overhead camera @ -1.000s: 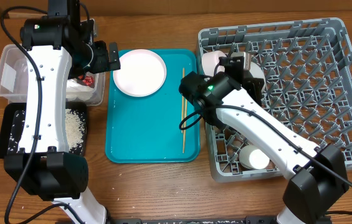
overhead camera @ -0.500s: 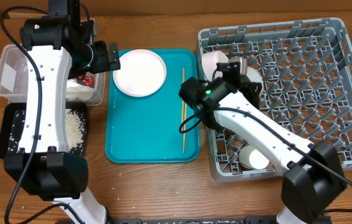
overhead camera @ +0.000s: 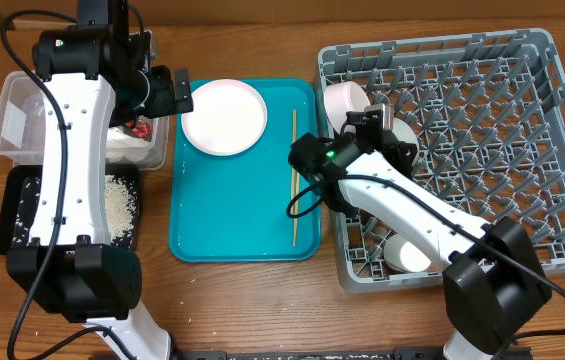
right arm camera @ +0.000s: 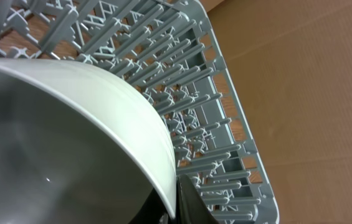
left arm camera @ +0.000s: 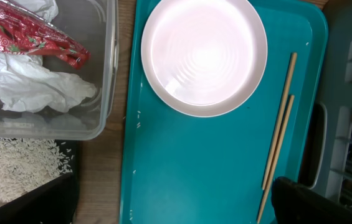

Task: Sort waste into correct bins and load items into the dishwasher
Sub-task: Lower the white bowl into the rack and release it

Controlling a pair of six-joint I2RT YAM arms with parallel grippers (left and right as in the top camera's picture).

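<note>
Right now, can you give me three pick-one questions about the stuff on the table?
1. How many chopsticks lie on the teal tray? A one, B two, C four.
2. The plate on that tray is: A lying flat, B standing on edge, C broken.
3. Where is the red wrapper? A on the plate, B in the clear tub, C on the teal tray.
Answers: 1 B, two sticks lie side by side; 2 A, its whole round face shows; 3 B, the tub's walls surround it.
</note>
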